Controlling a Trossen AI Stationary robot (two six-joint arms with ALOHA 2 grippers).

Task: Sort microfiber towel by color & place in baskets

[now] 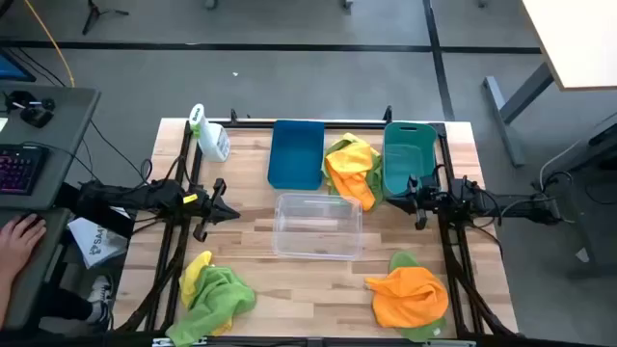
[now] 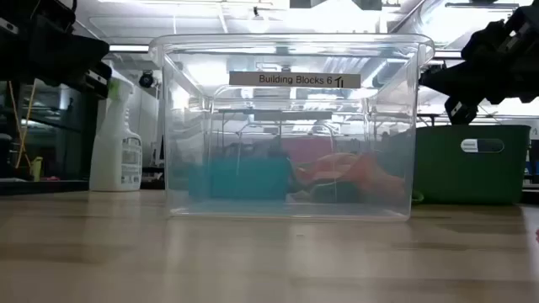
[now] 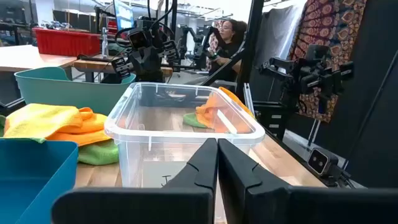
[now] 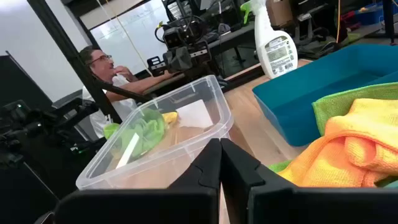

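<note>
Three baskets stand mid-table: the blue bin (image 1: 296,154), the teal-green bin (image 1: 409,159) and the clear bin (image 1: 318,225); nothing lies inside any of them. Yellow, orange and green towels (image 1: 352,166) lie heaped between the blue and teal bins. A green-and-yellow pile (image 1: 214,289) lies near the left front corner. An orange towel on a green one (image 1: 410,294) lies near the right front. My left gripper (image 1: 220,202) hovers left of the clear bin, shut (image 3: 217,163). My right gripper (image 1: 416,202) hovers right of it, shut (image 4: 219,163).
A white spray bottle with a green top (image 1: 210,135) stands at the far left corner. Black frame rails run along the table's left and right sides. A person's hand (image 1: 19,233) rests at a desk left of the table. Bare wood shows in front of the clear bin.
</note>
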